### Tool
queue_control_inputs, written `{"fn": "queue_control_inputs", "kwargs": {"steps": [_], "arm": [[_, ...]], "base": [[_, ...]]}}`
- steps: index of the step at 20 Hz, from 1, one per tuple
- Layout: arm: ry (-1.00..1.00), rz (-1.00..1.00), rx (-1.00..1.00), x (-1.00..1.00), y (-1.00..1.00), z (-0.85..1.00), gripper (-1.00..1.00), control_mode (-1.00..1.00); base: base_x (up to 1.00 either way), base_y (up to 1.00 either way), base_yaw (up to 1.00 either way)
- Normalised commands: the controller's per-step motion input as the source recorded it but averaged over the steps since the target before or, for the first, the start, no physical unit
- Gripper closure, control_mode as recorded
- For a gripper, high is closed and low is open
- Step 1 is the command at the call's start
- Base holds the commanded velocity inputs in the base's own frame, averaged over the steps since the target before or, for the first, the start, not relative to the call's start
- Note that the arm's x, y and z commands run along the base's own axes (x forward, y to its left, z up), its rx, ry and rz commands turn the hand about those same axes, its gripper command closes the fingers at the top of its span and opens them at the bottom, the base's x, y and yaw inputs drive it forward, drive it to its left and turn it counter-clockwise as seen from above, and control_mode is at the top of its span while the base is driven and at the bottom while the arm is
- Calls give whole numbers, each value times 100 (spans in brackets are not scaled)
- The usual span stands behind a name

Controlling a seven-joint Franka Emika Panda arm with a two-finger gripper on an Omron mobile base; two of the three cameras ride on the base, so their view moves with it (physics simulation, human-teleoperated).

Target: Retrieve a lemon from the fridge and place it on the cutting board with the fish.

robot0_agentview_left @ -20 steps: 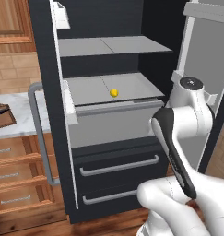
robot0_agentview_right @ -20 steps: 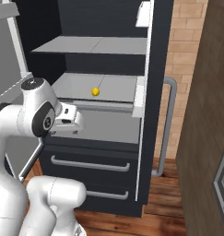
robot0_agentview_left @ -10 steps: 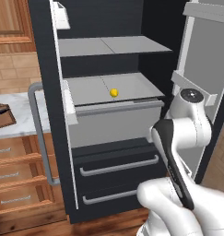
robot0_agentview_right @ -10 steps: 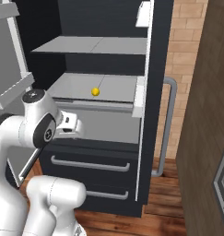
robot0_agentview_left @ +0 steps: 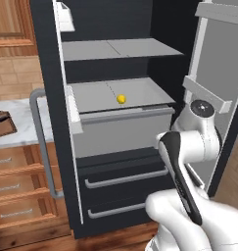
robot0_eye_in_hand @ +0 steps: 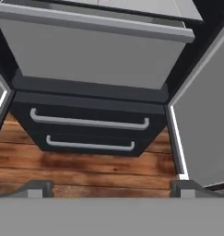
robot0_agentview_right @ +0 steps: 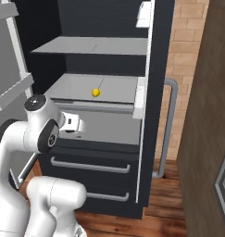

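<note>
The lemon [robot0_agentview_left: 121,99] sits mid-shelf [robot0_agentview_left: 140,93], near the front edge: likely light, firm, prone to rolling. Pinch across its middle; the tool [robot0_agentview_right: 76,126] is spread, empty.

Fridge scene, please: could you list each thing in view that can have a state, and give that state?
fridge: both upper doors open
lower drawers: both shut
lemon: resting on the lower grey shelf, untouched
gripper: open, empty, below the lemon's shelf
cutting board: on the counter left of the fridge
</note>
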Motion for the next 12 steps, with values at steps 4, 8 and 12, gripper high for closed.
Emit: {"fn": "queue_control_inputs", "kwargs": {"steps": [4,8,12], "arm": [[0,0,0,0,0,0,-100,100],[0,0,0,0,0,0,-100,100],[0,0,0,0,0,0,-100,100]], "base": [[97,-16,3],[96,-5,5],[61,0,4]]}}
